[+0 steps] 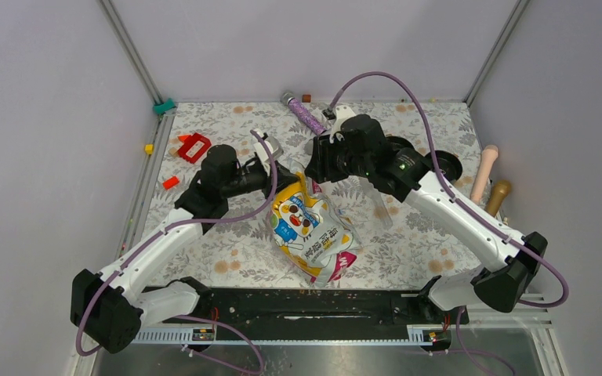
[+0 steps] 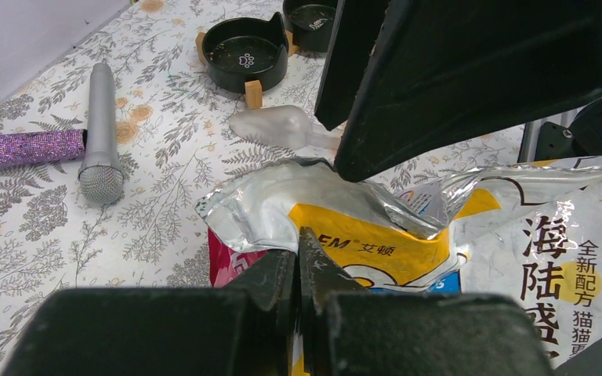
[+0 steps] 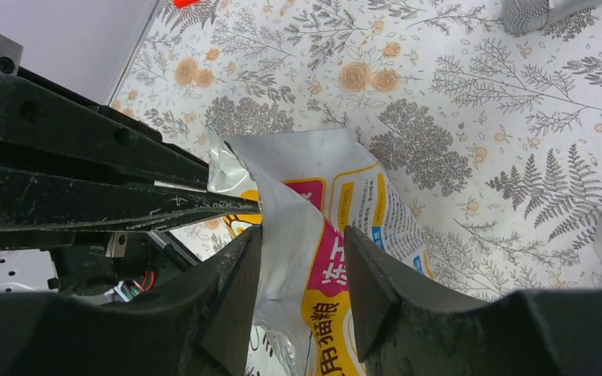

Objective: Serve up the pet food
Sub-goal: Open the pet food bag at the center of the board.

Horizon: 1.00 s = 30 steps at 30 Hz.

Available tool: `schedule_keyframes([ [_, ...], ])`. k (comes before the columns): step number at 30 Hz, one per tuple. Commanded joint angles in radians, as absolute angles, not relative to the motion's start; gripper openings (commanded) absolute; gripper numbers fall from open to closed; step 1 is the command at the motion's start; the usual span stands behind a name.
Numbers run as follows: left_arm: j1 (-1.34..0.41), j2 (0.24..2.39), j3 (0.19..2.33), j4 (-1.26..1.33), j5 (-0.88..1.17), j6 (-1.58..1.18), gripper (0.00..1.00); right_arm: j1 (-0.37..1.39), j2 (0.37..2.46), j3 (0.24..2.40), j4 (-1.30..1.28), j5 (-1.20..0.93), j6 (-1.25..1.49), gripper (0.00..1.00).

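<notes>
The pet food bag (image 1: 313,231), glossy yellow, white and magenta with a cartoon face, is held upright mid-table with its silver-lined mouth towards the back. The pet food itself is hidden inside. My left gripper (image 1: 288,176) is shut on the near lip of the bag's mouth (image 2: 407,243), its fingertips pinching the foil (image 2: 298,251). My right gripper (image 3: 302,251) stands open astride the opposite lip of the bag (image 3: 337,188). One of its pads touches the silver lining and the other stands clear of the printed side. Its fingers (image 2: 455,78) hang over the mouth.
Two round black bowls (image 2: 244,53) (image 2: 311,14) sit behind the bag, with a clear plastic scoop (image 2: 270,125) between. A silver microphone (image 2: 99,125) and a purple glitter one (image 1: 306,116) lie to the left and back. Red blocks (image 1: 194,146) are far left and wooden pieces (image 1: 484,172) far right.
</notes>
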State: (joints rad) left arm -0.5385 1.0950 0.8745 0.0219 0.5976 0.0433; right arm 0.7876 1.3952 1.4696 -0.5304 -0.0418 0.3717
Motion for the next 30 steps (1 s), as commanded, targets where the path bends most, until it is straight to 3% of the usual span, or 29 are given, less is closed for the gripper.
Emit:
schedule_keyframes([
  [1,-0.544,1.033,0.928,0.253,0.619,0.07,0.0,0.801,1.411,1.516,-0.565,-0.018,0.379,0.5],
  [13,-0.544,1.019,0.917,0.246,0.621,0.092,0.0,0.805,1.425,1.525,-0.654,0.126,0.394,0.48],
  [25,-0.544,1.007,0.914,0.244,0.64,0.092,0.0,0.852,1.523,1.571,-0.658,0.114,0.361,0.46],
  [30,-0.545,0.994,0.9,0.249,0.637,0.099,0.0,0.862,1.523,1.581,-0.716,0.28,0.376,0.44],
])
